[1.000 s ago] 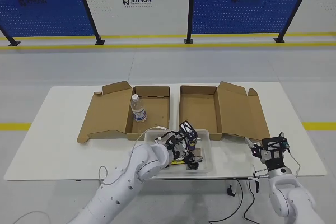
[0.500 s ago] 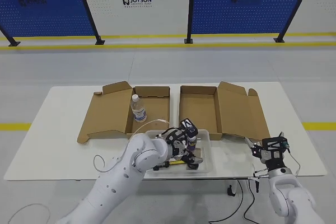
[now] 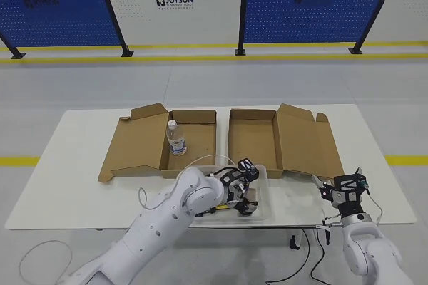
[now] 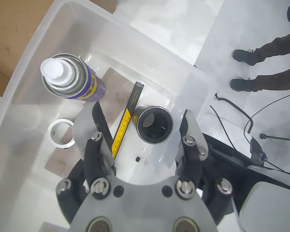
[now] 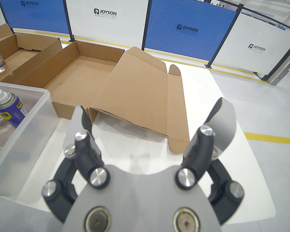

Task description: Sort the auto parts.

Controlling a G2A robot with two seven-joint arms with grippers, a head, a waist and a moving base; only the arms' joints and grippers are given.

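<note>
A clear plastic bin at the table's front edge holds a blue spray can, a metal ring, a black-and-yellow ruler strip and a black hollow cylinder. My left gripper hangs open inside the bin, its fingers on either side of the cylinder and the strip, touching neither as far as I can see. From above, the left gripper sits over the bin. My right gripper stands open and empty over the table at the right, also seen from above as the right gripper.
Two open cardboard boxes lie behind the bin: the left box with a water bottle standing in it, and the right box with its lid flap spread toward my right gripper. The table edge is close.
My left arm has swung to the right and lower into the bin, bringing its gripper over the cylinder. The right arm has not moved.
</note>
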